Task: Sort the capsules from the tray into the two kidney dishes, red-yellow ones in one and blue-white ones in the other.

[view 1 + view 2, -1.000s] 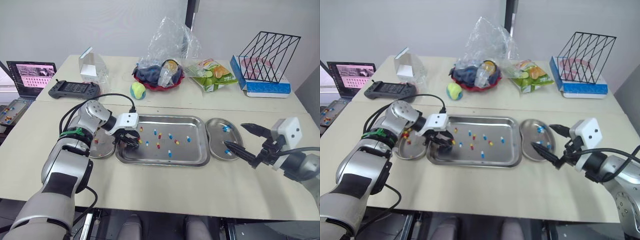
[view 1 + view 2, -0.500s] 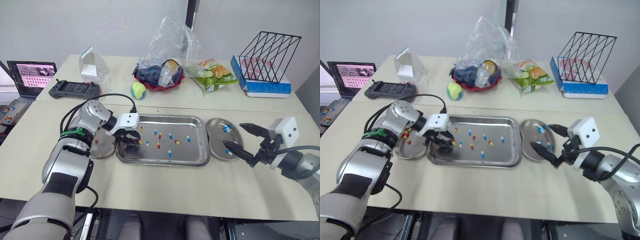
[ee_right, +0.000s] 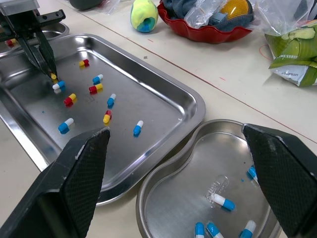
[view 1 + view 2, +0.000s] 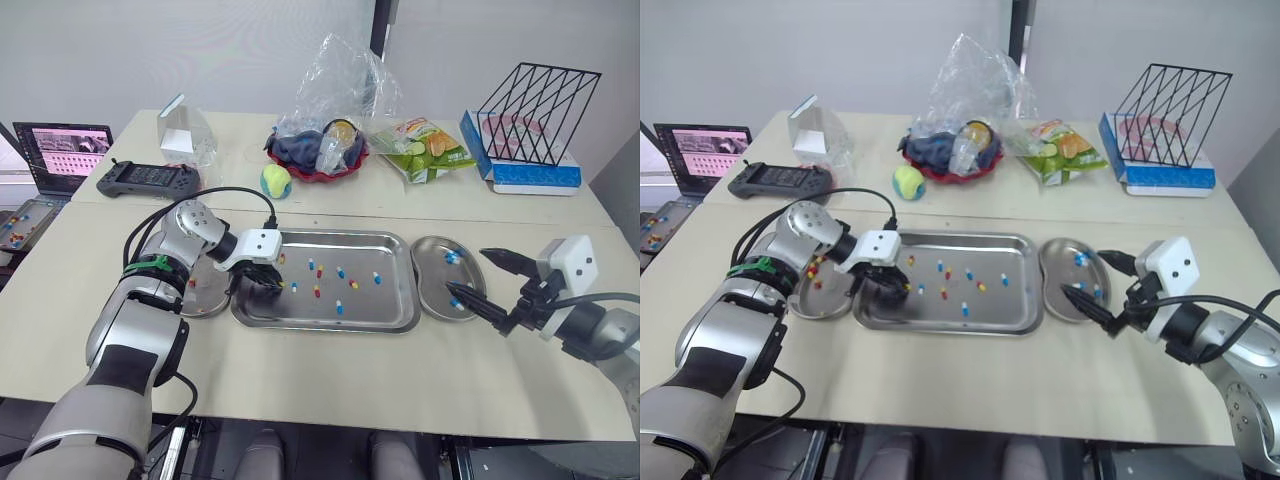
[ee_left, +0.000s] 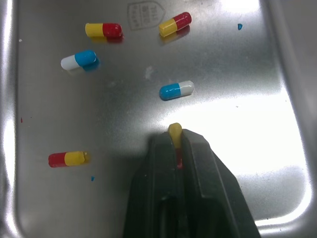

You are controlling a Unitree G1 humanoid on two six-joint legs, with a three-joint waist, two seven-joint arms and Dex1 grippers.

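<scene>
**Capsule sorting on a pale table (image 4: 300, 370).** A steel tray (image 4: 330, 326) lies at ctr w/ a kidney dish just beside each short end. The left dish (image 4: 825, 303) holds a few red-yellow capsules (image 4: 190, 283). The right dish (image 3: 178, 208) holds several blue-white capsules (image 3: 221, 201). The left tool (image 4: 270, 281) is over the tray's left part. Its fingers are narrowed onto one red-yellow capsule (image 5: 174, 132), gripped lengthwise btwn the tips w/ the yellow half sticking out beyond them. Whether this held capsule touches the tray floor cannot be told. A loose blue-white capsule (image 5: 177, 90) lies on the tray floor just beyond the fingertips. Others of both colours are scattered across the tray's left and middle parts, apart from one another, e.g. a second blue-white one (image 5: 79, 59) and three red-yellow ones (image 5: 103, 30). The right tool (image 4: 467, 268) hovers over the near right side of the right dish, fingers spread wide, holding nothing. Far side of the table, left to right:
- a laptop (image 4: 62, 155) at the edge
- a game controller (image 4: 148, 180)
- a small carton (image 4: 183, 130)
- a tennis ball (image 4: 275, 181)
- a red bowl (image 4: 318, 170) under a crumpled clear plastic bag (image 4: 335, 85)
- a snack bag (image 4: 425, 148)
- a black wire rack (image 4: 535, 112) standing on a blue-and-white box (image 4: 530, 175)
</scene>
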